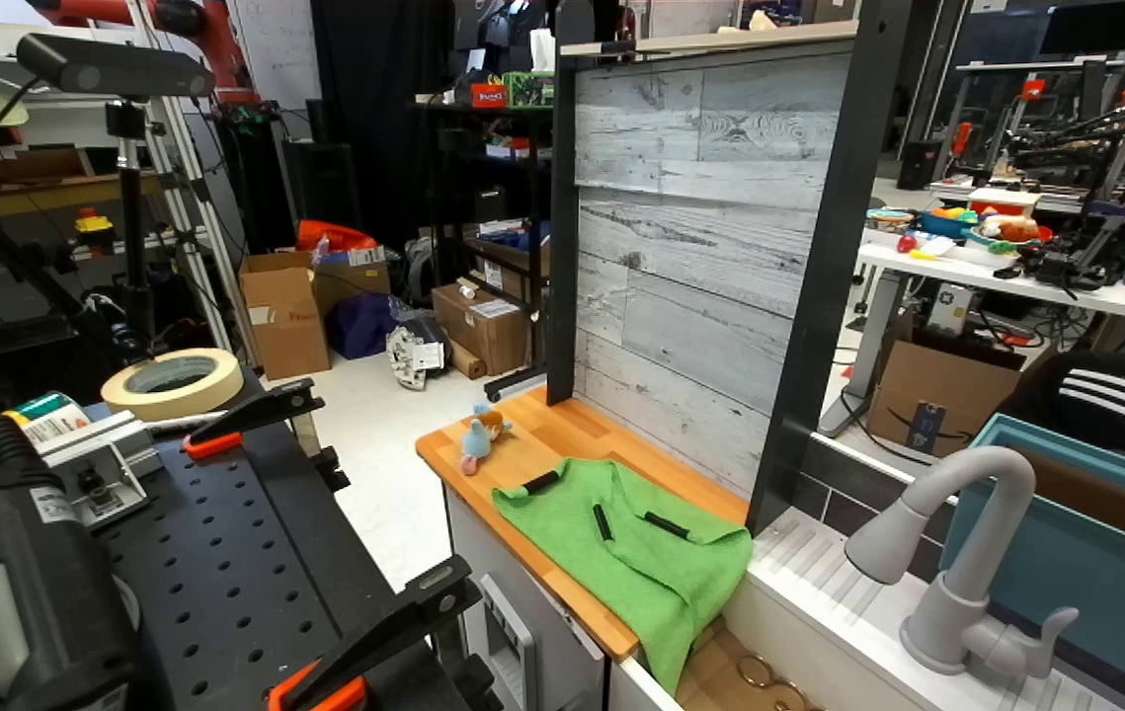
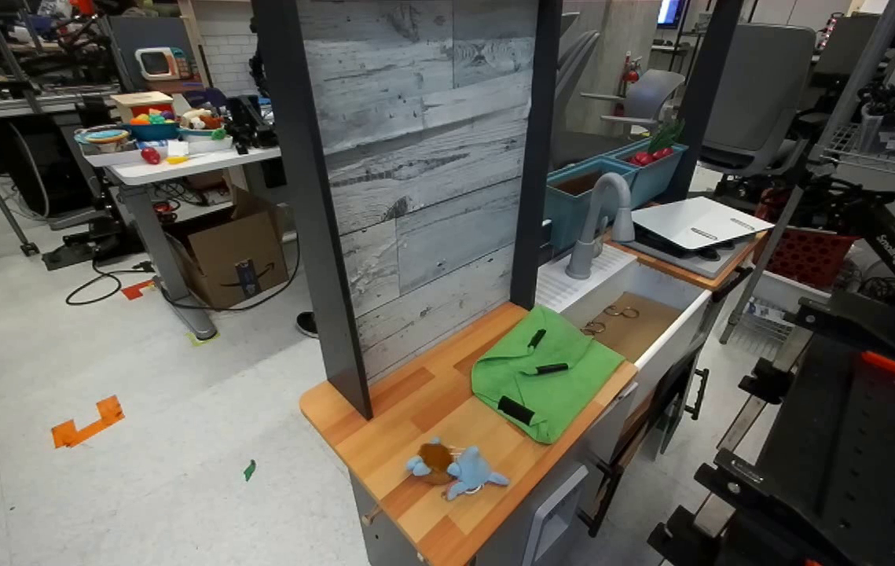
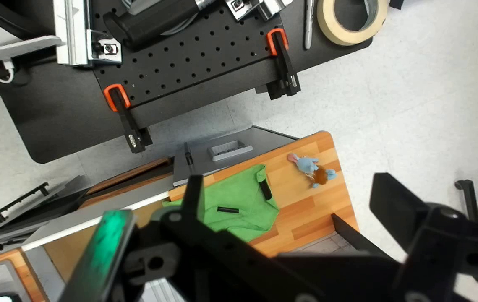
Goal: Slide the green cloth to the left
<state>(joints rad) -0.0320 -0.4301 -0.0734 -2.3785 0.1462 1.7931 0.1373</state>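
Gripper (image 3: 290,184), 1: jaws wide apart, holding nothing; approach presumably in hand. Wooden tabletop (image 2: 400,432), 1. Green cloth (image 1: 636,563), 1: on that tabletop, 1 end drooping past its edge; next move likely calls for descending, pressing, dragging left.

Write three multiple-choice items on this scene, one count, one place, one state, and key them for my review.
1. In both exterior views, how many black strips show on the green cloth?
A) one B) three C) five
2. Where on the wooden tabletop is the blue toy?
A) on the cloth B) under the cloth C) apart from the cloth
3. The claw is:
A) open B) shut, empty C) shut on the cloth

1 B: three separate strips are visible in each.
2 C: bare wood shows between them.
3 A: its jaws stand wide apart in the wrist view.
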